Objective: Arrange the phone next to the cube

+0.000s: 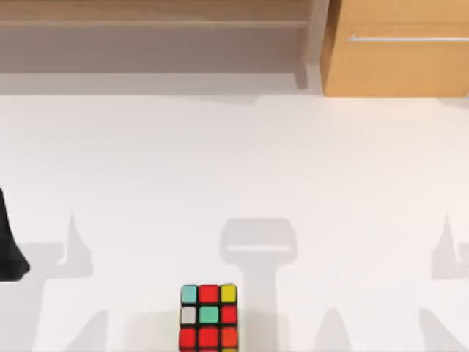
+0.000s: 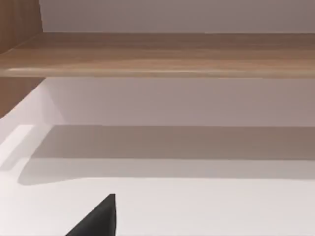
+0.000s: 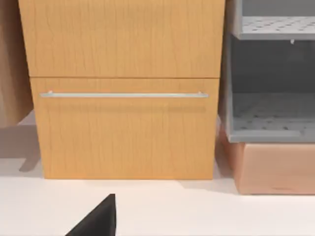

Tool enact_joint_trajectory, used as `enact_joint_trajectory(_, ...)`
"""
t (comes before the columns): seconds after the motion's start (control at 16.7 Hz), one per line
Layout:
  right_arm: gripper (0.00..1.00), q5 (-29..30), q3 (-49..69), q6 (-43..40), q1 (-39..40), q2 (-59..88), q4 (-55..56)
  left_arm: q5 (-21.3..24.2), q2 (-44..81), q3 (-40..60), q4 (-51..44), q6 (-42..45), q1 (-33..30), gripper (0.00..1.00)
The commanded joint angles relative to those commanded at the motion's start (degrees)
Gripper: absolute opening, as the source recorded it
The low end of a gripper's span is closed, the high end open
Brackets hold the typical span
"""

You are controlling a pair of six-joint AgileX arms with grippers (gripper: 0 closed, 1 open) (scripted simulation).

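Although the task called for a phone beside the cube (image 1: 209, 317), no phone lay anywhere on the visible stretch of the white table (image 1: 234, 169), so nothing of the arrangement could be counted as done. The cube sat at the lower centre of the top view, hard against the bottom edge of the frame, its upper face showing teal, red, yellow, white and orange squares in a black frame, with bare tabletop on either side of it.

At the left edge of the top view, a little below the middle, a black part of the left arm (image 1: 9, 246) reached into the frame, well apart from the cube. The left wrist view held one dark fingertip of the left gripper (image 2: 96, 219) at its lower left, facing a wooden shelf (image 2: 157, 54) at the back of the table. The right wrist view likewise held a dark fingertip of the right gripper (image 3: 96, 219) at its lower left, facing a wooden drawer cabinet (image 3: 123, 88) with a grey rack (image 3: 270, 73) at the frame's right. Whether either pair of jaws stood open or closed could not be told.

By my judgement, the whole job remained: finding the phone, gripping it, and laying it down just beside the cube.
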Motion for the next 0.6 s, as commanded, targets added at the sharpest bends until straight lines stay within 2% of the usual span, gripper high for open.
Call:
enact_joint_trajectory(0.3,1.0,0.1,3.5,-0.4,-1.1,3.5,-2.2,0.0,0.0,0.0,0.0,0.0,0.0,1.0)
enact_joint_trajectory(0.6,1.0,0.1,18.8,-2.2,-5.3,21.6,-11.6,0.0,0.0,0.0,0.0,0.0,0.0,1.0)
